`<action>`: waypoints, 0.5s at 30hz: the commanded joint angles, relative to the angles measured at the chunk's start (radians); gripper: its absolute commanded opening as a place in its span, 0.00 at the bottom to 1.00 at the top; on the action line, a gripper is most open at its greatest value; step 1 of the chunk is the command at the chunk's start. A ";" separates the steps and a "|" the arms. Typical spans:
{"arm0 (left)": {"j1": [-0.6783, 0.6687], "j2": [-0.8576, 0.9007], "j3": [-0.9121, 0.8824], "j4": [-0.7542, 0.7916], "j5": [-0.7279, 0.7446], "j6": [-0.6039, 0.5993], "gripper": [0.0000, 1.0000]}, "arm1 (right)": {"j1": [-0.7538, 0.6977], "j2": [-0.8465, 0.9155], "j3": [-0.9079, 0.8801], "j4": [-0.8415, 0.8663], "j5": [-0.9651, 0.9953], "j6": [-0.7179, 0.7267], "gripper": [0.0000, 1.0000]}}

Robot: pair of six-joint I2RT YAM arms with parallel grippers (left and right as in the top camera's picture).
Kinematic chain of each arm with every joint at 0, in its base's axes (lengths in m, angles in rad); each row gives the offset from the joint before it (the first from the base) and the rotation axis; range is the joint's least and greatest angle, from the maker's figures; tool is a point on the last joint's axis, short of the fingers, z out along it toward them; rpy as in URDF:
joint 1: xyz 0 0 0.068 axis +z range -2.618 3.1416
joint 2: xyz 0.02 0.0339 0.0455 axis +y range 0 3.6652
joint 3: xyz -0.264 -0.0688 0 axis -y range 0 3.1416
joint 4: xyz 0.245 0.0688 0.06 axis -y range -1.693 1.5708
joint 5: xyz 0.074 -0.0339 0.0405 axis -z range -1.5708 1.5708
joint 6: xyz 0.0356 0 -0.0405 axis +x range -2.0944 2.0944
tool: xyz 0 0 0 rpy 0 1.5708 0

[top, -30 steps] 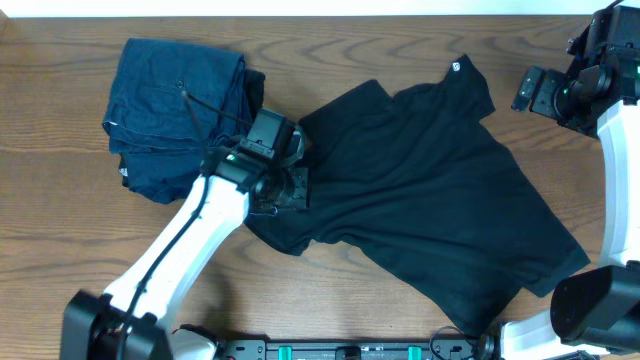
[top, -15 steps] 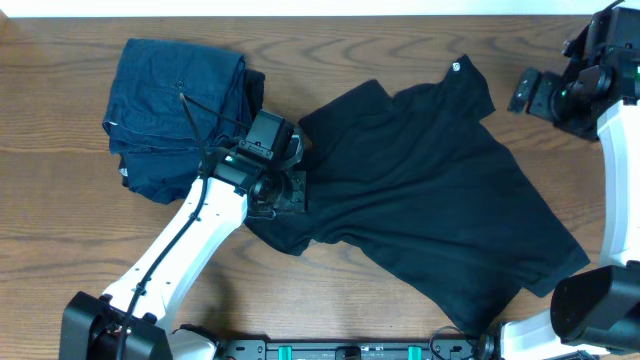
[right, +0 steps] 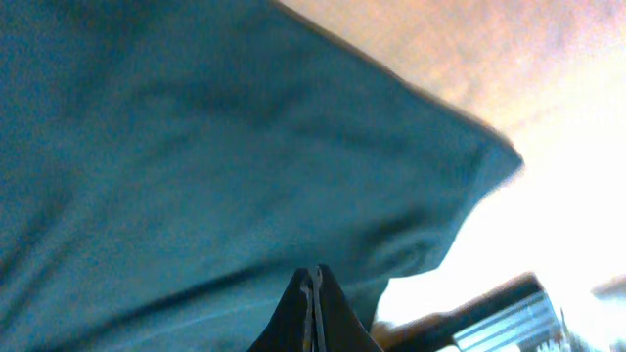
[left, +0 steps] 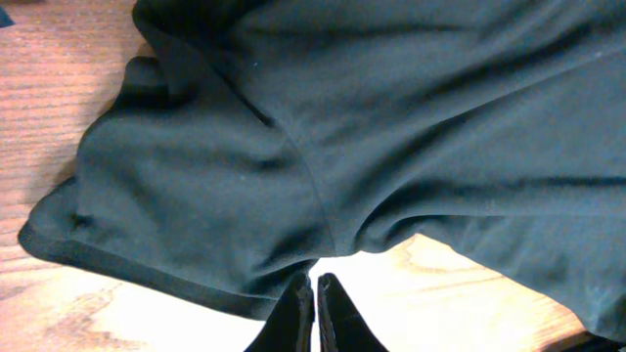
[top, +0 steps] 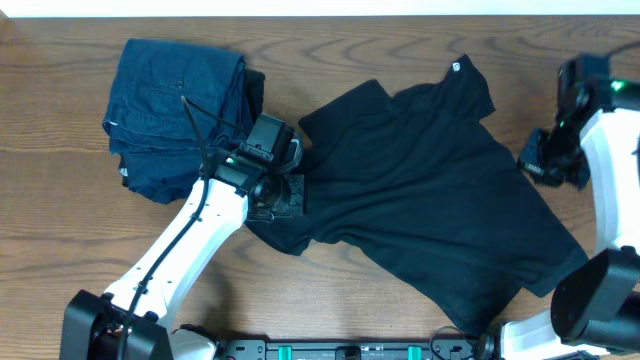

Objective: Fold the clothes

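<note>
R hand [right: 311, 276] closed, T-shirt [right: 196, 147] blurry, cropped

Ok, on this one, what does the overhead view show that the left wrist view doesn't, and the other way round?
Only the overhead shows the whole black T-shirt with its small white logo, the folded dark blue stack beside it, the left arm and the right arm. Only the left wrist view shows the left jaws up close, shut together in the air above an edge of the fabric. Both share the T-shirt and the wooden table.
</note>
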 commanded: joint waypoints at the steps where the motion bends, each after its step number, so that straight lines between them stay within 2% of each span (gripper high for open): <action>1: -0.002 0.008 -0.011 0.010 -0.018 0.017 0.06 | -0.031 0.000 -0.124 0.046 0.111 0.127 0.01; 7: -0.002 0.008 -0.011 0.025 -0.018 0.017 0.06 | -0.102 0.017 -0.313 0.244 0.111 0.125 0.01; 15: -0.002 0.008 -0.011 0.032 -0.018 0.017 0.06 | -0.172 0.135 -0.336 0.349 0.110 0.117 0.01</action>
